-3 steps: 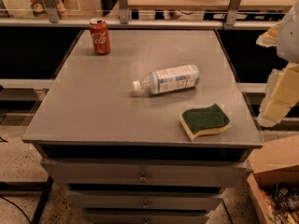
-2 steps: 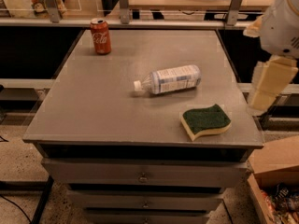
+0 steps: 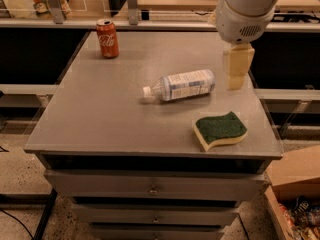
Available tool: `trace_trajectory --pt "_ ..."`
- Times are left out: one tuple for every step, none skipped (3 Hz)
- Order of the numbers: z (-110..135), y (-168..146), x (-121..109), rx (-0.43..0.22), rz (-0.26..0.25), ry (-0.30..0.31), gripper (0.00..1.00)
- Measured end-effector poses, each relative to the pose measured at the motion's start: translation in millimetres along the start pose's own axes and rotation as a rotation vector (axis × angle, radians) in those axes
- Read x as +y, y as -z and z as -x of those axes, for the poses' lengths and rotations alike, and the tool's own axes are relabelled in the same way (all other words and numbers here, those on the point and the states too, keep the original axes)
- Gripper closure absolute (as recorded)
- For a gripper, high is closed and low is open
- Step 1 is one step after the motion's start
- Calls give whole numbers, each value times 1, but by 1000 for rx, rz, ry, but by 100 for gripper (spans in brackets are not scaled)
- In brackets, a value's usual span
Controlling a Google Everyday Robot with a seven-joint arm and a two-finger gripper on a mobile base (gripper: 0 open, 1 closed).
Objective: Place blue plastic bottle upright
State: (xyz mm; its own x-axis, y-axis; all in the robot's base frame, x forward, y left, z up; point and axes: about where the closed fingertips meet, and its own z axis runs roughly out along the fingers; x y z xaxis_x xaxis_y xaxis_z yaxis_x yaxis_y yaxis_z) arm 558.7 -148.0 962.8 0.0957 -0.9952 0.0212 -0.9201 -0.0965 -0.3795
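Claw (image 3: 237, 73) over right of bench (image 3: 95, 124), beside one bottle (image 3: 182, 85) lying mid-bench, cap left. Grip state: cannot tell. One can (image 3: 107, 38) far left, one sponge (image 3: 220, 129) near right. Arm cut off above.

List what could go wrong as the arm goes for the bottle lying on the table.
The blue plastic bottle lies on its round side, so a nudge from the tool, hovering just right of its base, may roll it. Tipped up carelessly, it may topple. The sponge sits close in front and might get pushed off the table.
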Motion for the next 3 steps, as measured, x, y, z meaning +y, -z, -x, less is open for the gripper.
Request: trace_trajectory --pt "26 -35 -26 20 35 123 0" --pt "46 -70 -43 15 78 183 0" --pt "62 -97 -50 -4 134 201 0"
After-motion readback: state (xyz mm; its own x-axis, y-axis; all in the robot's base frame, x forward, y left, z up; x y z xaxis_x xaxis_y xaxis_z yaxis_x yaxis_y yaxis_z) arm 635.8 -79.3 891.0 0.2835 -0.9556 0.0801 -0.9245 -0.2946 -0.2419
